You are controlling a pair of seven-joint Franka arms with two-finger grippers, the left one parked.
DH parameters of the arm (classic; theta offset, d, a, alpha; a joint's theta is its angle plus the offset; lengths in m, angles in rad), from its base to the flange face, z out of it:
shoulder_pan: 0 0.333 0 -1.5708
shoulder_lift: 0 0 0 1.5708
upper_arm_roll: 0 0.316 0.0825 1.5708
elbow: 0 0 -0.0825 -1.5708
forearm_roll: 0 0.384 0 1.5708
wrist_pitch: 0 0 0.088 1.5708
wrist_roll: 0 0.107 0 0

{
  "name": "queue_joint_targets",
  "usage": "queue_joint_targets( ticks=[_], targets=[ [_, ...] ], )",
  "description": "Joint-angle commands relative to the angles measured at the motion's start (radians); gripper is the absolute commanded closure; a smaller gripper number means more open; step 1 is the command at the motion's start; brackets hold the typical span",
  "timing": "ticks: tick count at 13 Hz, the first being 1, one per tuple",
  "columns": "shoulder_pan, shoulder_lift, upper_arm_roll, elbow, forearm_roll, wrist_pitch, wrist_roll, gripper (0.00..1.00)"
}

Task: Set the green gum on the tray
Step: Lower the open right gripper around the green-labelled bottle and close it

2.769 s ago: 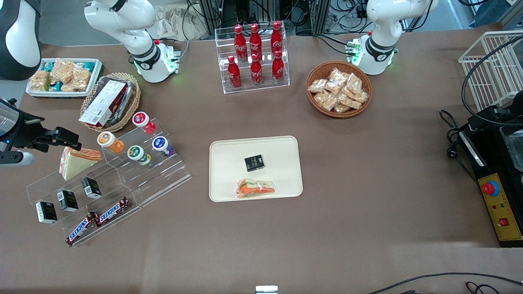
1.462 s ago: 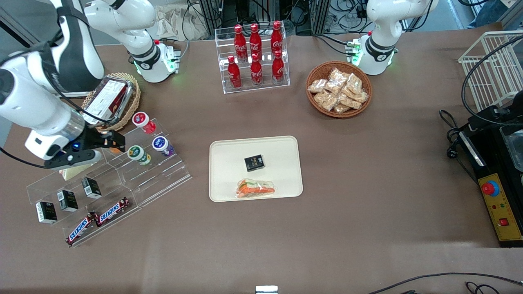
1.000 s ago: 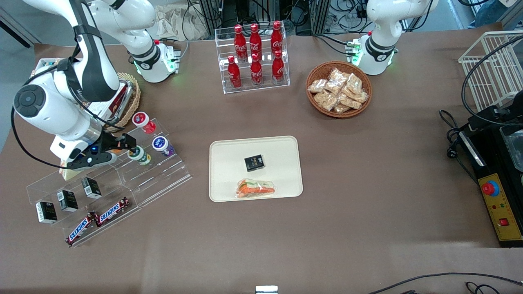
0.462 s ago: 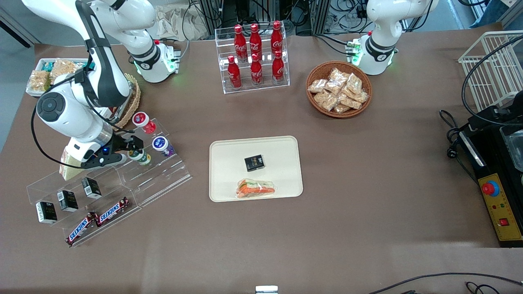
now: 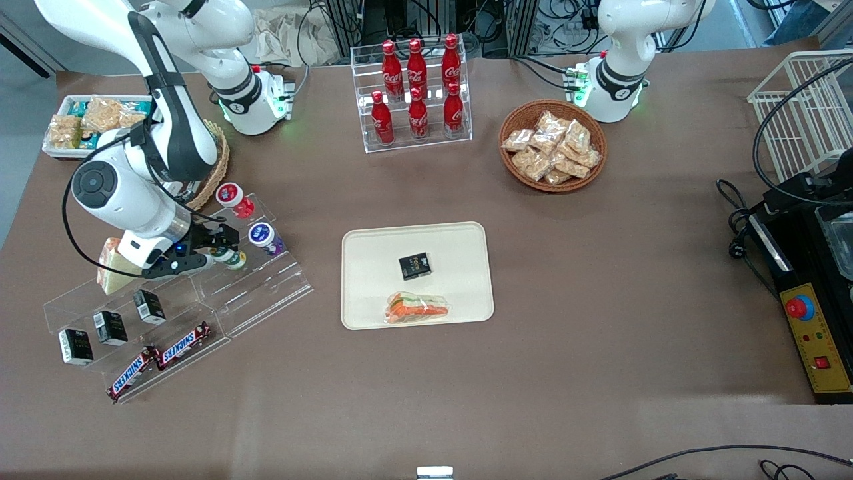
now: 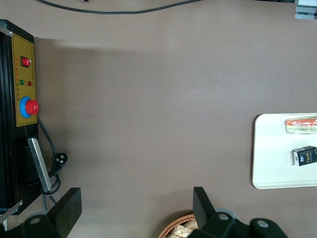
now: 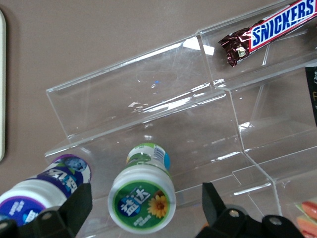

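Green gum [image 7: 142, 198] sits on the clear display step [image 7: 148, 94].
Gripper [image 5: 216, 248] hovers over it mid-left of the frame, fingers [image 7: 79, 203] spread wide on both sides.

Brown table [image 6: 148, 114] filling most of the view. At one edge, a black control box [image 6: 12, 124] with a yellow panel [image 6: 26, 82], red emergency-stop button [image 6: 31, 106] and red switch [image 6: 25, 61]; a black cable [image 6: 52, 166] coiled beside it. Cream tray [image 6: 267, 153] carrying a wrapped sandwich [image 6: 300, 125] and a small black box [image 6: 304, 155], apart. Wicker basket [image 6: 181, 230] rim nearby.
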Motion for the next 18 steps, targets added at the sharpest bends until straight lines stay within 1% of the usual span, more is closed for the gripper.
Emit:
queue_joint_targets(
  ticks=[1, 6, 7, 8, 11, 18],
  targets=[
    [0.001, 0.022, -0.001, -0.005, 0.018, 0.029, -0.017, 0.01],
    [0.003, 0.035, -0.001, -0.005, 0.02, 0.031, -0.017, 0.02],
    [0.003, 0.035, -0.001, -0.005, 0.02, 0.031, -0.017, 0.13],
    [0.003, 0.035, -0.001, -0.005, 0.018, 0.028, -0.017, 0.29],
    [0.003, 0.033, -0.001, -0.005, 0.018, 0.026, -0.017, 0.48],
    [0.003, -0.001, 0.001, 0.015, 0.018, 0.011, -0.037, 0.5]
  ],
)
